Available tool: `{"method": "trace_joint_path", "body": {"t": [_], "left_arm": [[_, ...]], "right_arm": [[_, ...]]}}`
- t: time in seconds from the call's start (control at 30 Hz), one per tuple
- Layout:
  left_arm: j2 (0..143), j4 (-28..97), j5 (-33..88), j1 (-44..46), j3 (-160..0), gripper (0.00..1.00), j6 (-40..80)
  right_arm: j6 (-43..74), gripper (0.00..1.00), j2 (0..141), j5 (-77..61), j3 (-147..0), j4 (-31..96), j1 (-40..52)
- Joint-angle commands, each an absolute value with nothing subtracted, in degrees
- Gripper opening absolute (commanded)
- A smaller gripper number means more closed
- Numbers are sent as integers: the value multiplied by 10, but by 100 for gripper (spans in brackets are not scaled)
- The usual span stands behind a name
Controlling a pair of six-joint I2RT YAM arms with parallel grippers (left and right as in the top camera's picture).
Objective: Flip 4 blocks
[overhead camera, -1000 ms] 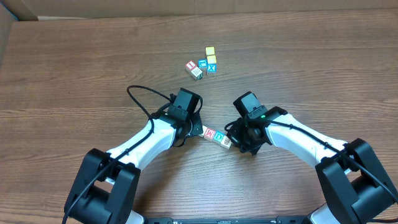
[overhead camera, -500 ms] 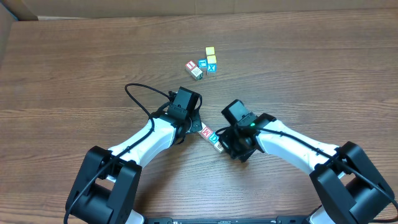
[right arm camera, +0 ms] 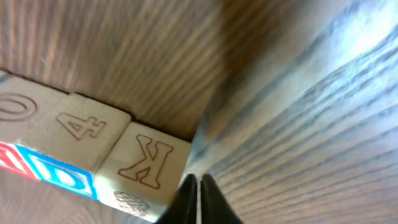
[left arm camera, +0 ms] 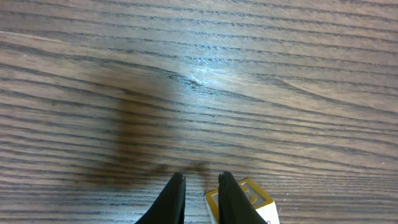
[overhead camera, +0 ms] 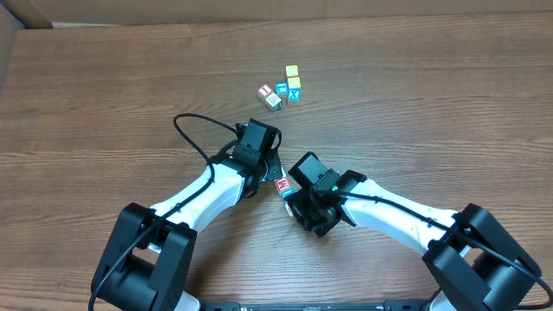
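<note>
Both arms reach in low over the middle of the wooden table (overhead camera: 415,95), tips pointing at each other, with the row of blocks (overhead camera: 282,185) sitting right between them. The left gripper (left arm camera: 202,180) is nearly closed, just a sliver of gap and nothing in it, with a yellow-edged block (left arm camera: 245,198) just beside one finger. The right gripper (right arm camera: 196,182) is pinched fully together, empty, its tip right beside the K block (right arm camera: 146,163). Readable faces: O, 4 and K on cream, D on blue.

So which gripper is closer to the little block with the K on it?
Right. The right gripper is shut, tips beside the K block. The left gripper sits further off, by the yellow-edged block at the other end.
</note>
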State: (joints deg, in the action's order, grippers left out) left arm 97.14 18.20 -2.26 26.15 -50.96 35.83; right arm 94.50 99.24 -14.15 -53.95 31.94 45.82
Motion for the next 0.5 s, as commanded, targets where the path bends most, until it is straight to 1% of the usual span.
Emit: {"method": "trace_joint_path", "body": {"t": [0.0, 0.1, 0.4, 0.47], "left_arm": [[983, 194, 25, 274, -507, 13, 343], [983, 194, 24, 274, -507, 13, 343], [983, 194, 23, 274, -507, 13, 343], [983, 194, 23, 274, -507, 13, 343]], "right_arm": [[994, 9, 979, -115, -547, 296, 466], [1008, 12, 979, -102, -547, 291, 474], [1025, 11, 979, -103, -547, 274, 477], [1025, 13, 979, -103, -547, 270, 480]]}}
